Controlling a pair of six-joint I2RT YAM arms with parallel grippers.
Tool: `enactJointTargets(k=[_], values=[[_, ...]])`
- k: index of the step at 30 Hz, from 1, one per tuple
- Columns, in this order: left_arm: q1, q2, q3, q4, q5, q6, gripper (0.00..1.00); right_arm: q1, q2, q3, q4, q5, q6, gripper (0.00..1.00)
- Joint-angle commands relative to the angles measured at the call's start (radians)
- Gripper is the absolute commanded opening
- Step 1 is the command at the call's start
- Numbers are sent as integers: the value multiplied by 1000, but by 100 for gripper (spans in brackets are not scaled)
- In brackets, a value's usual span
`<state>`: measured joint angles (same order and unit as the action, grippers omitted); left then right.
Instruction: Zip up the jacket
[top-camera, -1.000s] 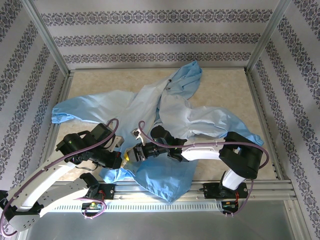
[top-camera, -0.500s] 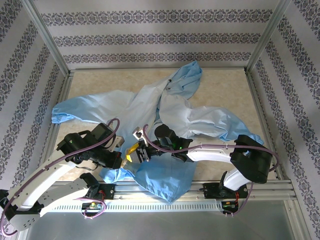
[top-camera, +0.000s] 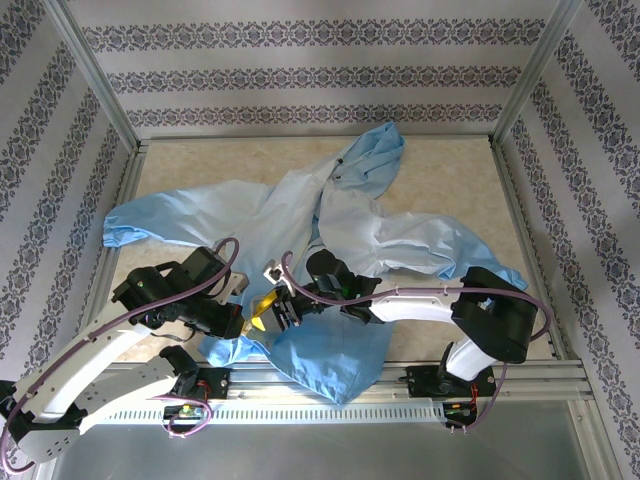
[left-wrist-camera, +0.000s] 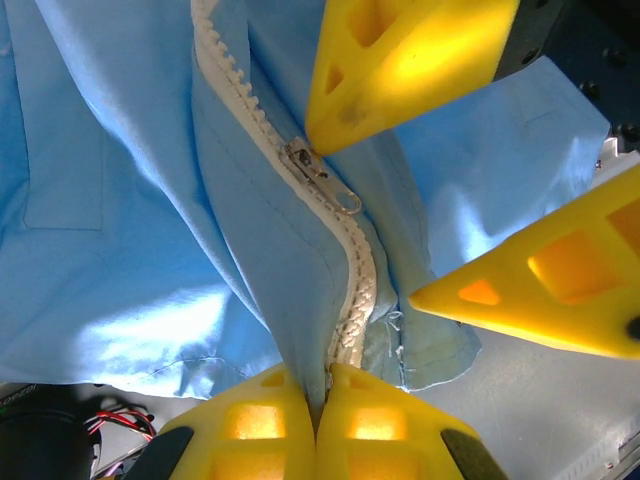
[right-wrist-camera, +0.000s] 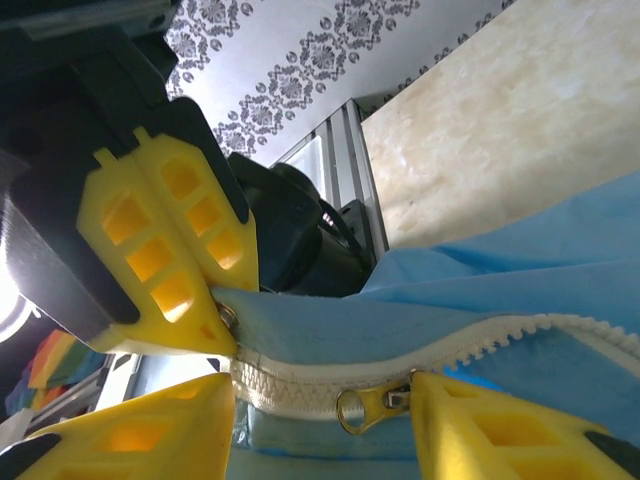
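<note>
Left fingers (left-wrist-camera: 262, 420) clamp the jacket (top-camera: 300, 215) by its zipper strip (left-wrist-camera: 250, 100) near the hem, seemingly to anchor it taut; right fingers (right-wrist-camera: 500, 430) stand apart astride the slider (right-wrist-camera: 365, 405), not gripping it.

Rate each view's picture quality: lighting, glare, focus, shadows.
Top external: even soft light, the jacket sharp, hardly any shadows. Left wrist: zipper slider crisp, the left gripper's fingers glowing and soft-edged, white sheen on the jacket. Right wrist: slider in focus, bright flare at the left edge.
</note>
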<state>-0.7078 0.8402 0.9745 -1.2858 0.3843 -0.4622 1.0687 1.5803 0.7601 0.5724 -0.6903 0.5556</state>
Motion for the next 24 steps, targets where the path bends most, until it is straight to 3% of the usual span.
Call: enactJointTargets(k=[1,5,12,21,24], values=[[-9,-12,-9,8,5,45,0,-6,14,15,-6,-57,-65,50],[-9,-16,-9,15,3,70,0,-28,-48,14,-126,-24,-208,50],[-9,-23,-27,45,-2,92,0,-33,-132,91,-473,162,-589,50],[-9,-24,-6,61,-32,123,0,-19,-37,169,-459,112,-683,52],[-9,-26,-13,65,-34,119,0,-18,-20,186,-456,105,-684,45]])
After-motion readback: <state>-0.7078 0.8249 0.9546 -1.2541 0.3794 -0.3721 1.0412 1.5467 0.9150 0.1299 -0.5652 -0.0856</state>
